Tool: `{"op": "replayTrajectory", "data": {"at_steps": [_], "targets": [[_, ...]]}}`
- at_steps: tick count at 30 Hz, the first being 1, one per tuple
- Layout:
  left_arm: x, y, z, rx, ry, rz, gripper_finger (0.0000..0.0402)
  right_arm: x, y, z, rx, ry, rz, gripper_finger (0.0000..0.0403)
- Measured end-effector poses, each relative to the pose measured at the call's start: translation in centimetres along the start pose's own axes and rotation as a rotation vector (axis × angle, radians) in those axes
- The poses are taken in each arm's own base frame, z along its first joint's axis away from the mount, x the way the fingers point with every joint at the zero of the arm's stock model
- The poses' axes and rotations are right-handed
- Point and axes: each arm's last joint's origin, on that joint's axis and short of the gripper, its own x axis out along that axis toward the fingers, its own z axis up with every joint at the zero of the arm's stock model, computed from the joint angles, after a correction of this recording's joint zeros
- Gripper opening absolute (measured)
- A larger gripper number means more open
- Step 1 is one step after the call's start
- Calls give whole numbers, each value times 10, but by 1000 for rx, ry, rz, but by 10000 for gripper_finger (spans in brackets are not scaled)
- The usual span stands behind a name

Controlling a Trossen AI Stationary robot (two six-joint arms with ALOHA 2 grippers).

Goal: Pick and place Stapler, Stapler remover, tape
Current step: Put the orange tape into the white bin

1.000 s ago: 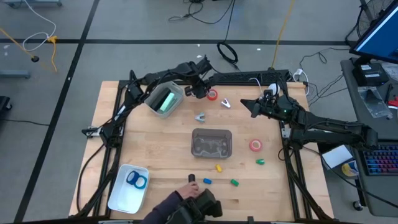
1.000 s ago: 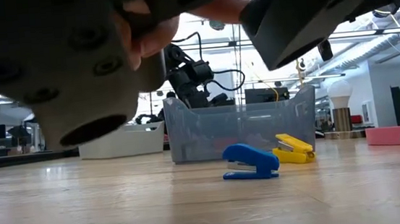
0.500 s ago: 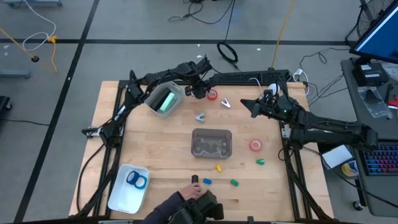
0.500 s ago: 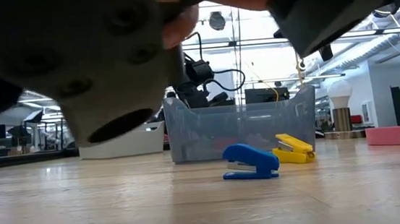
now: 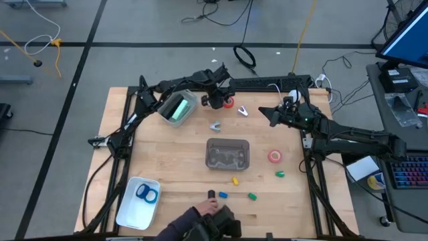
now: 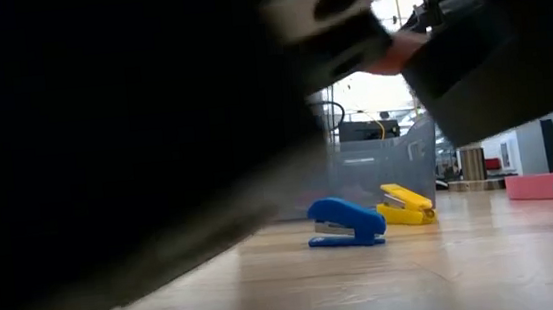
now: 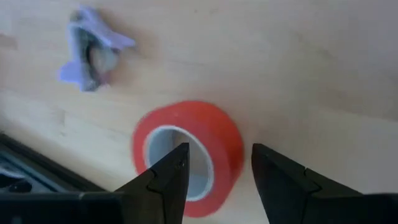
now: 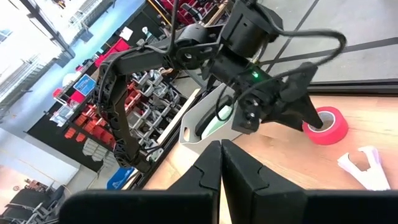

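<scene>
Left gripper [image 7: 214, 180] shifted onto red tape [image 7: 186, 149], fingers spread, straddling roll wall, nothing held. Step: grasping tape. Next: close, lift. Right gripper [image 8: 221, 163] closed, idle.

Your counter's layout, edge by edge.
At the far edge a tape roll [image 5: 229, 102] lies under the left gripper [image 5: 217, 102], a finger [image 7: 163, 180] inside its hole, another outside. Beside it towards the right edge lies a staple remover [image 5: 242, 111]. A bin [image 5: 227, 154] sits mid-counter, small staplers [image 5: 235, 180] between it and the near edge. A tray [image 5: 131, 207] holding tape [image 5: 146, 193] fills the near left corner.
</scene>
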Motion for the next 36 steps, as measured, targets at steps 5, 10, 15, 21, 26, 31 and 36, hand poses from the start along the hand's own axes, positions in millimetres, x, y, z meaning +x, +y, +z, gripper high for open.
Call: {"op": "replayTrajectory", "data": {"at_steps": [5, 10, 15, 21, 26, 31, 36], "targets": [[0, -3, -5, -90, -23, 9, 175, 1, -1, -1, 3, 9, -9, 4], [0, -5, -8, -144, -31, 14, 175, 1, -2, -2, 2, 17, -17, 4], [0, -5, -8, -175, -26, 10, 175, 1, -3, -3, 8, 29, -30, 4], [0, -6, -10, -211, -20, 12, 175, 1, -4, -4, 5, 35, -36, 4], [0, -5, -11, -244, 1, 11, 175, 1, -4, -4, -1, 35, -36, 4], [0, -5, -11, -242, 5, 13, 174, 1, -4, -4, -1, 35, -35, 4], [2, -2, -14, -264, 28, 54, 120, 1, -4, -4, -1, 35, -35, 4]]}}
